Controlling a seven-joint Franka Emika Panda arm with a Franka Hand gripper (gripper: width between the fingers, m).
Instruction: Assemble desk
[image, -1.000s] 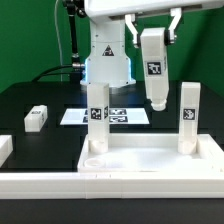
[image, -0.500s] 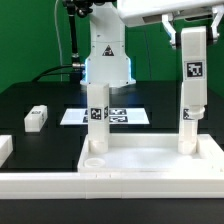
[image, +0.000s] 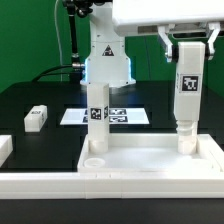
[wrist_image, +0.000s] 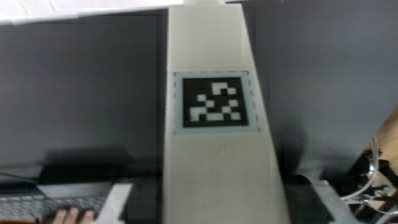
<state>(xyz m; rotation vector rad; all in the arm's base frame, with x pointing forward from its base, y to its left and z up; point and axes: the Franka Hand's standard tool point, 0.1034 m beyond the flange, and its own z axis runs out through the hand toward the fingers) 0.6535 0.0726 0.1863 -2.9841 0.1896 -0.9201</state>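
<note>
The white desk top (image: 150, 162) lies rim up at the front of the table. One leg (image: 97, 118) stands upright in its back corner on the exterior view's left. My gripper (image: 188, 48) is shut on another tagged leg (image: 187, 88) and holds it upright over the front corner on the exterior view's right. This held leg hides most of a leg standing behind it, of which only the lower end (image: 185, 140) shows. In the wrist view the held leg (wrist_image: 214, 110) fills the middle, with my gripper (wrist_image: 217, 205) clamped on its sides. A further leg (image: 36, 118) lies on the table.
The marker board (image: 125, 117) lies flat behind the desk top, in front of the robot base (image: 106, 62). A white block (image: 5, 148) sits at the edge on the exterior view's left. White border rails (image: 40, 182) run along the front.
My gripper has carried the leg from the middle toward the exterior view's right, and it now hangs in front of the standing leg there. The grip has not changed.
</note>
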